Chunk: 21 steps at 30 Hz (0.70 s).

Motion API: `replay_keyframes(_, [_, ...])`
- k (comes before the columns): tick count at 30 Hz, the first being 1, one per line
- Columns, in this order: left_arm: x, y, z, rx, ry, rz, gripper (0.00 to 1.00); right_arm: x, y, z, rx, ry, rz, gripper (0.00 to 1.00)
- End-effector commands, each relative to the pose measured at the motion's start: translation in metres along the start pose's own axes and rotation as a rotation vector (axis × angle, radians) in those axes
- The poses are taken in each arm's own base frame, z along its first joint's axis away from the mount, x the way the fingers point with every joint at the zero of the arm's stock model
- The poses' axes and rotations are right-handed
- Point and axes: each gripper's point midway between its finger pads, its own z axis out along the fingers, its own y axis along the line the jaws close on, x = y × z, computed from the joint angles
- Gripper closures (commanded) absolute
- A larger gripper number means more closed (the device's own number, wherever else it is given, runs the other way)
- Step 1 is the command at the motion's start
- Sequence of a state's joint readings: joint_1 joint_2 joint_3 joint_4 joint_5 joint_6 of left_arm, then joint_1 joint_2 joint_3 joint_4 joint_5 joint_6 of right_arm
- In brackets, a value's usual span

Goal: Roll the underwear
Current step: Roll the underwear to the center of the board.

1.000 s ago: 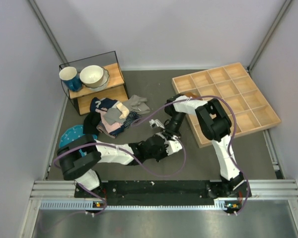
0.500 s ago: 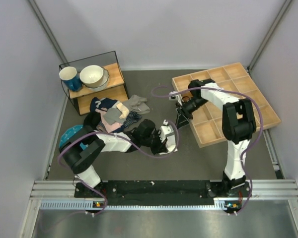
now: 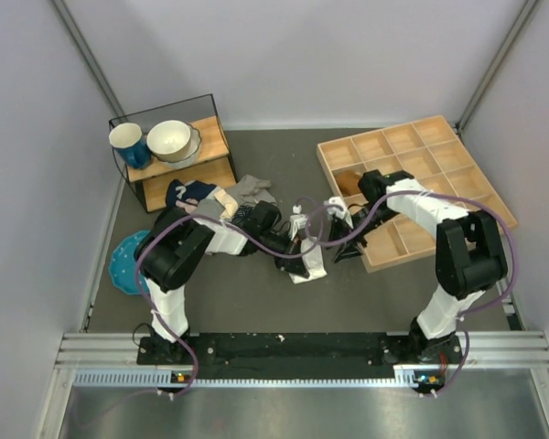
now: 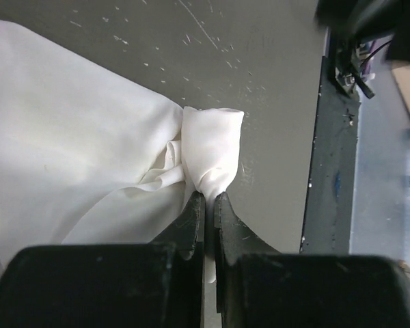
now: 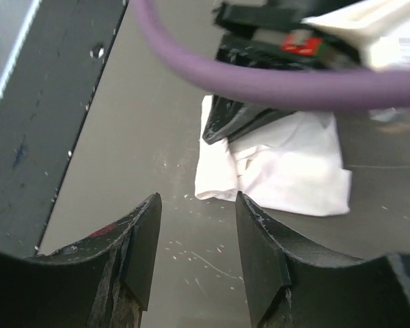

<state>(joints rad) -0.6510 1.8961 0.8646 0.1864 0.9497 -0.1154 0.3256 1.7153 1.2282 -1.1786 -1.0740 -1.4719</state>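
Note:
The white underwear [image 4: 89, 137] lies flat on the grey table, with one corner bunched into a small fold [image 4: 213, 147]. My left gripper [image 4: 206, 196] is shut on that bunched corner. In the top view the underwear [image 3: 309, 268] lies at the table's middle, with the left gripper [image 3: 297, 253] over it. My right gripper [image 5: 198, 205] is open and empty, low over the bare table just short of the underwear's edge [image 5: 280, 171]. In the top view the right gripper [image 3: 339, 247] is just right of the underwear.
A pile of mixed clothes [image 3: 210, 208] lies left of the middle. A wooden compartment tray [image 3: 421, 183] stands at the right. A shelf [image 3: 178, 155] with a blue cup and a bowl stands at the back left. A blue dish [image 3: 126, 262] lies by the left wall. A purple cable [image 5: 273, 82] crosses the right wrist view.
My right gripper has risen and shifted slightly to the right. My left elbow has swung rightward and toward the back while its gripper stayed at the underwear.

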Motion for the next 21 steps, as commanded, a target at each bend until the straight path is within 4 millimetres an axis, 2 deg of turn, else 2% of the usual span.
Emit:
replay_keyframes(1, [0.043, 0.035, -0.001, -0.115, 0.095, -0.186, 0.96, 0.005, -0.008, 0.024, 0.025, 0.116, -0.271, 0.52])
replay_keyframes(2, [0.043, 0.036, 0.000, -0.116, 0.093, -0.192, 0.95, 0.009, -0.001, 0.036, 0.020, 0.162, -0.316, 0.51])
replay_keyframes(3, [0.041, 0.038, -0.001, -0.119, 0.085, -0.196, 0.93, 0.015, -0.016, 0.039, 0.079, 0.242, -0.361, 0.51])
replay_keyframes(5, [0.039, 0.039, -0.001, -0.122, 0.076, -0.204, 0.92, 0.024, -0.020, 0.049, 0.120, 0.338, -0.384, 0.50])
replay_keyframes(9, [0.034, 0.042, -0.003, -0.134, 0.053, -0.204, 0.88, 0.029, -0.032, 0.062, 0.165, 0.417, -0.426, 0.50])
replay_keyframes(13, [0.029, 0.042, -0.005, -0.137, 0.028, -0.202, 0.84, 0.051, -0.038, 0.073, 0.177, 0.530, -0.432, 0.51])
replay_keyframes(17, [0.020, 0.042, -0.009, -0.155, -0.013, -0.196, 0.76, 0.068, -0.031, 0.077, 0.147, 0.594, -0.436, 0.61])
replay_keyframes(21, [0.009, 0.044, -0.016, -0.176, -0.082, -0.213, 0.69, 0.080, -0.024, 0.078, 0.131, 0.614, -0.399, 0.79])
